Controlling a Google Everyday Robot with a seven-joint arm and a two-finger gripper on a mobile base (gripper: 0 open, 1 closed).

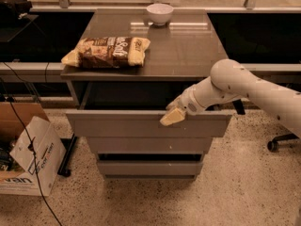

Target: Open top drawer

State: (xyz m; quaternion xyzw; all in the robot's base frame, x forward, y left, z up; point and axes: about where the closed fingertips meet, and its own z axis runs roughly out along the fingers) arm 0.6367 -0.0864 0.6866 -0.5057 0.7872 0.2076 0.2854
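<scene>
The top drawer (pixel 141 125) is the widest of three grey-brown handleless fronts under the cabinet top. It stands pulled out towards me, with its dark inside open behind the front panel. My gripper (pixel 172 115) comes in from the right on a white arm and sits at the upper edge of that front panel, right of its middle. A cream fingertip (pixel 170 117) rests over the front's top edge. The middle drawer (pixel 149 145) and bottom drawer (pixel 149 167) sit further back below it.
A brown snack bag (pixel 107 51) lies on the cabinet top (pixel 178 46) at the left, and a white bowl (pixel 159 13) stands at the back. A cardboard box (pixel 28 157) and cables are on the floor at the left. A chair base (pixel 277 142) is at the right.
</scene>
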